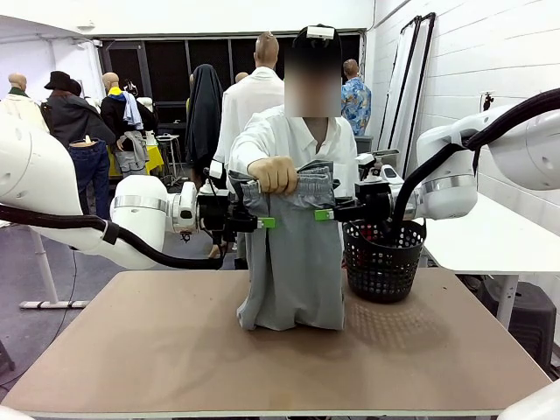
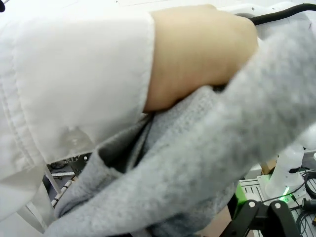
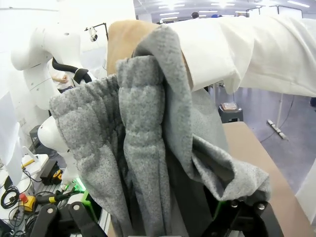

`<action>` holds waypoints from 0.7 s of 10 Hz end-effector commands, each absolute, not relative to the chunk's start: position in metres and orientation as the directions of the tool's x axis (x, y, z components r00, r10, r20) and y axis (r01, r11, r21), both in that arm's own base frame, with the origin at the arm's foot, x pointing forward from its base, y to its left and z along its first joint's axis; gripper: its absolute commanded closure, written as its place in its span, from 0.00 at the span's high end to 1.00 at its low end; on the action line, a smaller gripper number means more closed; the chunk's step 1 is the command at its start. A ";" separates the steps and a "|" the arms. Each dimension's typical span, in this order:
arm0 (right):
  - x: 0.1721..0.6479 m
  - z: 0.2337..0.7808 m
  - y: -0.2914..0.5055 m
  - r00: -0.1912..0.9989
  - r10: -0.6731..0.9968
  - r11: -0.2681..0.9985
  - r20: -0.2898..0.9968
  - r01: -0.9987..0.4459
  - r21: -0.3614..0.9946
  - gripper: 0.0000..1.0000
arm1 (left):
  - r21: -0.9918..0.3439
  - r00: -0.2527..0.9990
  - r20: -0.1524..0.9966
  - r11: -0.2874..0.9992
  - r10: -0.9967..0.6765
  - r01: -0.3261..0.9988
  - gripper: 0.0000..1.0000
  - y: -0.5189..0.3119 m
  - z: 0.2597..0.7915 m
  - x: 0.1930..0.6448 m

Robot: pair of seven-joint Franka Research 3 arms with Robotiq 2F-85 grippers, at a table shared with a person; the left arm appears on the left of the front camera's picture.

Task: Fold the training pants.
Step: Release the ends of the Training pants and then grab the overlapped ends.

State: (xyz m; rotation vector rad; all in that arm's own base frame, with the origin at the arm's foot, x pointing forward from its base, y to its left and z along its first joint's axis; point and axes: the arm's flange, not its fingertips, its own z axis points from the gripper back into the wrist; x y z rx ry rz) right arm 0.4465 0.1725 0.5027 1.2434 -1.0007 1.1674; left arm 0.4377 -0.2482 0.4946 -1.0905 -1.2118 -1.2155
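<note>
The light grey training pants point(image 1: 293, 262) hang upright over the table's middle, their lower end resting bunched on the tabletop. A person's hand point(image 1: 273, 175) grips the gathered waistband from above. My left gripper point(image 1: 254, 220) sits at the waistband's left edge and my right gripper point(image 1: 337, 212) at its right edge. In the right wrist view the two fingers stand wide apart, with folds of the pants point(image 3: 143, 138) hanging loose between them. The left wrist view has the grey fabric point(image 2: 197, 163) pressed close, and one finger point(image 2: 256, 215) stands far to the side, off the cloth.
A black mesh basket point(image 1: 382, 262) stands on the table just right of the pants, under my right arm. The brown tabletop point(image 1: 175, 350) has free room at the front and left. The person's white sleeve point(image 2: 74, 74) and forearm point(image 2: 197, 54) are close to my left gripper.
</note>
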 end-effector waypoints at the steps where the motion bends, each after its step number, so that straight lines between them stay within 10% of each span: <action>1: 0.442 0.502 0.168 0.157 0.122 -0.013 0.980 -0.987 0.160 1.00 | 0.064 -0.062 0.998 0.090 -0.031 0.994 1.00 -0.241 0.489 0.430; 7: 0.443 0.497 0.156 0.039 0.161 0.078 0.986 -0.997 0.026 1.00 | 0.094 -0.090 0.995 0.132 -0.036 0.987 1.00 -0.225 0.492 0.411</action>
